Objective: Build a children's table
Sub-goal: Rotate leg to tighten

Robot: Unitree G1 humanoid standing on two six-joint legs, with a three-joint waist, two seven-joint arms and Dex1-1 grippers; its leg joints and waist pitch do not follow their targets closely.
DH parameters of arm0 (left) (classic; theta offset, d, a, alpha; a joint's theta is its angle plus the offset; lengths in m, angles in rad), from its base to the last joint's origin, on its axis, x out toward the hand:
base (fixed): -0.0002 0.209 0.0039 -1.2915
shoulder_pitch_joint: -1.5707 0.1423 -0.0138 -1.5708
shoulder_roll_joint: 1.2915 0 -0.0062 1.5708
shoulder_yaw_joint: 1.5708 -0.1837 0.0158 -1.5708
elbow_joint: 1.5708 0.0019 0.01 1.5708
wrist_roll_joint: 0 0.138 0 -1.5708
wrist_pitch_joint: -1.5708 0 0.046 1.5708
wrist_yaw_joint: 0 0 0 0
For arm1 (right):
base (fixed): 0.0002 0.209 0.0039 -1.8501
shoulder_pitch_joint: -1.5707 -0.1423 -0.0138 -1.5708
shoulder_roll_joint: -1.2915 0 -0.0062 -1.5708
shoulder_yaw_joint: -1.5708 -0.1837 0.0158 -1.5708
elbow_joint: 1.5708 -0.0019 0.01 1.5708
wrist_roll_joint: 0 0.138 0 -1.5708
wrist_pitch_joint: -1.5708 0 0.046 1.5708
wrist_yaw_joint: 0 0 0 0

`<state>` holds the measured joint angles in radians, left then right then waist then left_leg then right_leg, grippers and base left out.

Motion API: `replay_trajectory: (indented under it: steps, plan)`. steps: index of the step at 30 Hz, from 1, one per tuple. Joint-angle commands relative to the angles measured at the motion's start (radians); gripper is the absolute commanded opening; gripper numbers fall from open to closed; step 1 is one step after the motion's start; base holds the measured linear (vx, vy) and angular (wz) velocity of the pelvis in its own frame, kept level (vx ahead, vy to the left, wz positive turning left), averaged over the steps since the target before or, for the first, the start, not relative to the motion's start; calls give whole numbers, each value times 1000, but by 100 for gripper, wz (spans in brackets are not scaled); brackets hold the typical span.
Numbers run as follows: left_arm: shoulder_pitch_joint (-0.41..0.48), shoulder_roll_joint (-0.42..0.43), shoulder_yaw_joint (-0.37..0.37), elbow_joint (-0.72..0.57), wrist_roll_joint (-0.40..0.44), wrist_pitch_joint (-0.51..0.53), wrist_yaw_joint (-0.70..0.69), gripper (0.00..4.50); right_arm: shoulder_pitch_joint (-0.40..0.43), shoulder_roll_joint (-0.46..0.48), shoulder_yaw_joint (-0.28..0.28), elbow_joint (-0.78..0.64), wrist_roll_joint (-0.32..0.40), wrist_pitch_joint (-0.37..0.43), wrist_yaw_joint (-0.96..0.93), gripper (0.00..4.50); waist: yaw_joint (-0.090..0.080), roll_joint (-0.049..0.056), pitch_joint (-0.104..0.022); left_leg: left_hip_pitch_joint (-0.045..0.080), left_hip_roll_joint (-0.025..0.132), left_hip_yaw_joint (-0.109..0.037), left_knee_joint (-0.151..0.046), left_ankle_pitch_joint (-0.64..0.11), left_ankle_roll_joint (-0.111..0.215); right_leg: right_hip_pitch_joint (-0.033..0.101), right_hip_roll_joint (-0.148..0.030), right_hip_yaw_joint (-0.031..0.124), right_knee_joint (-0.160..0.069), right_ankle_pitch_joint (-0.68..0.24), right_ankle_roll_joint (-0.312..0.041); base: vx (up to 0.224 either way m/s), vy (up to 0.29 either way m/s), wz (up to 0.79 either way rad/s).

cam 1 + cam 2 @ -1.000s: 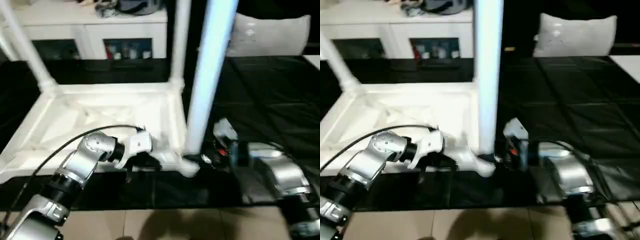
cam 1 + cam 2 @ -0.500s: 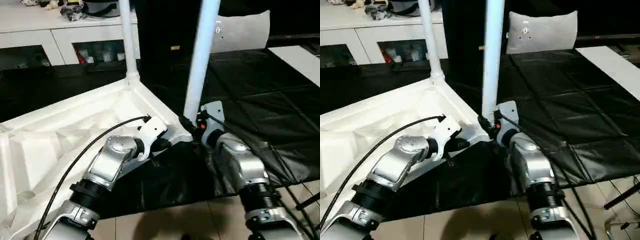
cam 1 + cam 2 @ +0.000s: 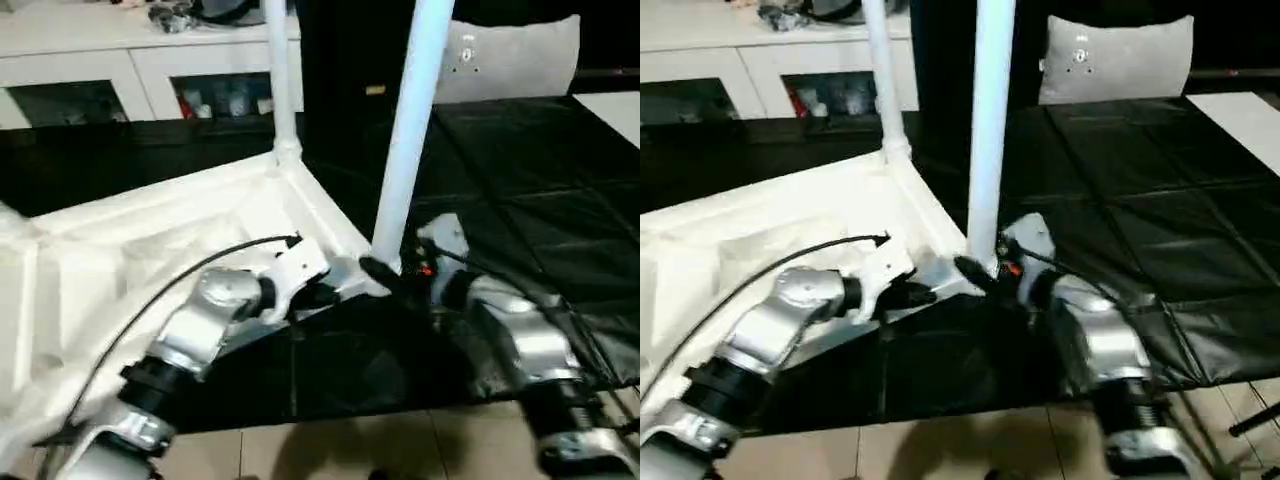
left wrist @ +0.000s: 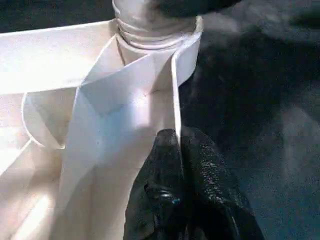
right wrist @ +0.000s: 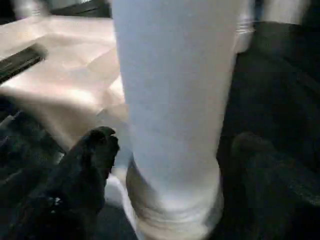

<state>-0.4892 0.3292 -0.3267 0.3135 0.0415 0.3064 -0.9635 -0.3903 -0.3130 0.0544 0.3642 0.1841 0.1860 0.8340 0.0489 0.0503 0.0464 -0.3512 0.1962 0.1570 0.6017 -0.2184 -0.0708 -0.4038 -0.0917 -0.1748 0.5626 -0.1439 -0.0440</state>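
Where leg (image 3: 405, 140) blocks view, right end effector (image 5: 165, 165) apparently spread; left end effector (image 4: 180, 165) pinched closed.

My two forearms (image 3: 215, 320) are silver metal tubes with black ribbed collars near the elbow and white plastic wrist housings. A thin black cable (image 3: 150, 290) arcs over the left one. Both grippers end in black textured fingers (image 4: 175, 195); a small red light (image 3: 426, 270) shows on the right wrist.

One tabletop (image 3: 150, 250), two upright legs (image 3: 412, 130).
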Motion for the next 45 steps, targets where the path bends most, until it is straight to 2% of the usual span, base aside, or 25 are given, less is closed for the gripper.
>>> replay_trajectory:
  steps: [1,2,8,11,14,15,16,19,20,23,30,32,34,38,39,41,43,45]
  plan:
    - [-20,38,-28,10,2,-59,-88,0,-2,-47,13,-26,24,7,109,412,7,-9,-68,-4,35,-7,-65,-143,101,71,-71,67,-72,-362,-76,0,0,0]
    - [-22,62,-40,20,-3,-90,-137,0,-4,-82,19,-28,36,12,175,412,8,-13,-67,-4,34,-5,-65,-141,103,70,-70,68,-73,-363,-76,0,0,0]
    - [-36,120,-88,48,-3,-193,-271,0,-23,-154,46,-22,75,26,359,412,39,-14,-72,-4,38,-3,-61,-89,121,68,-71,69,-61,-318,-100,0,0,0]
    - [-46,132,-101,67,0,-227,-307,0,-30,-170,62,-20,86,31,411,387,50,-15,-74,-2,43,-2,-61,-78,116,66,-73,72,-57,-310,-107,0,0,0]
    - [-56,145,-116,74,-6,-262,-360,0,-37,-181,87,-17,93,29,471,364,63,-17,-75,-1,41,-1,-61,-81,111,67,-74,71,-59,-326,-100,0,0,0]
    - [-56,152,-124,68,-9,-267,-385,0,-40,-183,97,-15,97,32,497,364,66,-17,-75,-2,43,-1,-62,-79,109,66,-74,72,-57,-322,-100,0,0,0]
    - [-57,156,-128,67,-12,-274,-403,0,-42,-186,103,-13,100,35,517,335,67,-18,-75,-2,44,-1,-62,-79,106,66,-74,72,-56,-322,-102,0,0,0]
    - [-51,163,-136,54,-28,-286,-445,0,-38,-187,114,-15,114,40,566,327,72,-19,-75,-1,44,-1,-62,-83,102,66,-75,72,-57,-332,-101,0,0,0]
    - [-51,163,-136,55,-28,-288,-447,0,-38,-187,115,-16,114,40,569,303,73,-17,-75,-1,45,-1,-62,-86,101,65,-75,72,-58,-336,-100,0,0,0]
    - [-52,162,-138,58,-29,-296,-450,0,-35,-187,119,-21,118,42,582,287,78,-20,-75,-1,45,-1,-63,-82,94,66,-75,73,-57,-335,-98,0,0,0]
    - [-57,153,-141,81,-22,-323,-452,0,-29,-169,140,-32,132,59,609,223,85,-19,-76,0,42,0,-62,-79,88,65,-73,71,-59,-352,-84,0,0,0]
    - [-56,153,-140,81,-23,-322,-454,0,-26,-168,141,-35,134,63,613,218,87,-19,-77,0,43,0,-62,-79,88,65,-74,71,-60,-352,-83,0,0,0]
    - [-54,154,-139,81,-27,-319,-457,0,-21,-169,141,-39,134,67,619,207,89,-18,-77,1,43,0,-62,-80,85,65,-73,71,-59,-352,-82,0,0,0]
    - [-39,141,-120,55,-50,-245,-433,0,3,-165,132,-69,145,98,600,199,90,-18,-78,0,45,-1,-62,-73,85,66,-74,72,-57,-336,-85,0,0,0]
    - [-34,107,-89,19,-77,-135,-368,0,1,-147,125,-91,126,150,511,199,89,-19,-77,0,46,-1,-63,-71,83,66,-74,73,-56,-334,-87,0,0,0]
    - [-34,89,-76,8,-79,-99,-328,0,-4,-132,117,-93,113,168,457,198,85,-17,-73,1,44,0,-64,-78,71,64,-73,72,-60,-355,-88,0,0,0]
    - [-33,56,-57,-9,-76,-39,-256,0,-14,-91,98,-87,91,183,345,198,81,-20,-67,5,31,3,-62,-123,53,62,-72,65,-79,-466,-48,0,0,0]
    - [-32,31,-44,-21,-74,-7,-208,0,-21,-56,82,-77,78,194,262,198,72,-23,-64,4,28,2,-63,-135,38,64,-71,58,-88,-515,-16,0,0,0]
